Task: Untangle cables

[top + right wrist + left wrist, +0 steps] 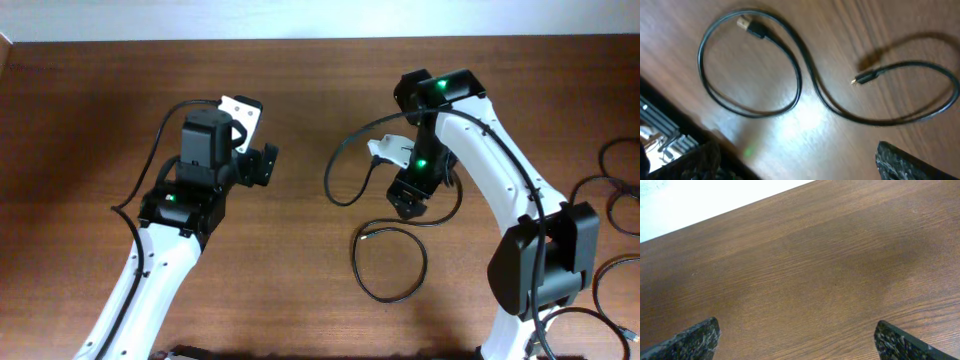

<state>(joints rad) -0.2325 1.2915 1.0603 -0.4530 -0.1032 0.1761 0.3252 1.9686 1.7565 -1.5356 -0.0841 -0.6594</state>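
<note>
One thin black cable (390, 297) lies on the wooden table in a loop with a tail, its plug (366, 237) at the loop's left. In the right wrist view the same cable (799, 85) forms a loop and an S-curve, with a USB plug (753, 27) at one end and a small plug (866, 77) at the other. My right gripper (410, 203) (795, 148) moves well above and behind this cable, open and empty. My left gripper (262, 160) (797, 323) is open and empty over bare table at the left. More cables (618, 195) lie coiled at the right edge.
Another cable coil (605, 290) lies near the right arm's base. A thicker black wire (335, 165) arcs from the right arm's wrist. The table's far edge (715, 217) meets a white wall.
</note>
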